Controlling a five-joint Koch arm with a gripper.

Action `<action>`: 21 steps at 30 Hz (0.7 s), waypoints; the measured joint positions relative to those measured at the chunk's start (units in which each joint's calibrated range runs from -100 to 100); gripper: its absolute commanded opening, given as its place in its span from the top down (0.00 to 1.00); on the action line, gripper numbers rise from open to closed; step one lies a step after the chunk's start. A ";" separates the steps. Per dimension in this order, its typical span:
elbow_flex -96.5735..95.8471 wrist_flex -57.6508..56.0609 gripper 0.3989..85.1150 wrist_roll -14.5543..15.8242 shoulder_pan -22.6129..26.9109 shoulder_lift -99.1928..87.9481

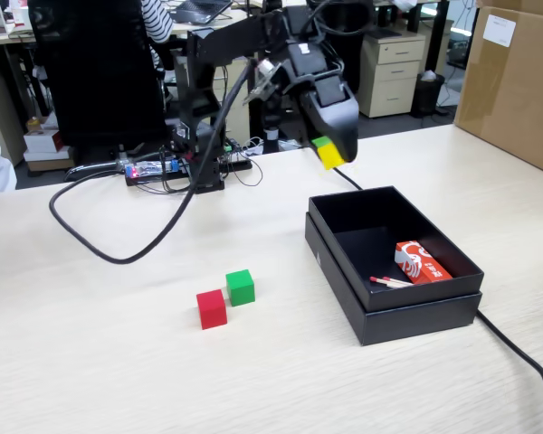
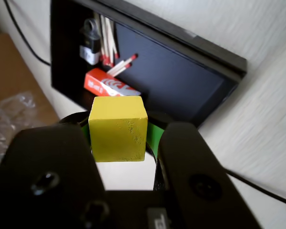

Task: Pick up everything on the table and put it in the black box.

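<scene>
My gripper [image 1: 329, 154] is shut on the yellow cube [image 1: 330, 156], held in the air above the table beside the far left corner of the black box [image 1: 380, 309]. In the wrist view the yellow cube [image 2: 118, 129] sits between the green-padded jaws of the gripper [image 2: 119, 133], with the black box [image 2: 181, 81] below and ahead. The green cube [image 1: 240, 287] and the red cube [image 1: 212, 308] rest touching at a corner on the table [image 1: 90, 344], left of the box.
Inside the box lie a red-and-white packet [image 1: 420, 262] and several matchsticks [image 1: 389, 282]. A brown carton [image 1: 516, 81] stands at the right. A black cable [image 1: 118, 244] loops across the table from the arm's base, and another cable [image 1: 525, 362] runs past the box's right corner.
</scene>
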 measured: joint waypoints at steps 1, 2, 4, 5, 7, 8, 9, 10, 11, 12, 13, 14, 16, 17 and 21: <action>-0.09 -0.08 0.99 0.00 0.49 1.81; 2.56 -0.08 0.99 0.20 1.47 7.25; 5.02 -0.08 0.99 0.93 2.44 13.33; 5.57 -0.15 0.99 0.98 2.74 15.02; 7.39 -0.08 0.99 1.07 3.08 17.61; 8.95 -0.08 0.99 1.07 3.32 19.42; 9.77 -0.08 0.99 1.81 4.05 23.95; 9.77 -0.08 0.99 1.81 4.05 24.08; 9.86 -0.08 0.99 2.49 4.15 28.74; 9.95 -0.08 0.99 2.54 4.20 30.03; 10.04 -0.08 0.99 2.54 4.20 30.29; 10.13 -0.08 0.99 2.64 4.25 31.59; 9.95 -0.31 0.99 2.88 4.20 33.53; 9.86 -0.46 0.99 2.93 4.25 34.30; 9.95 -0.93 0.99 3.03 3.86 36.38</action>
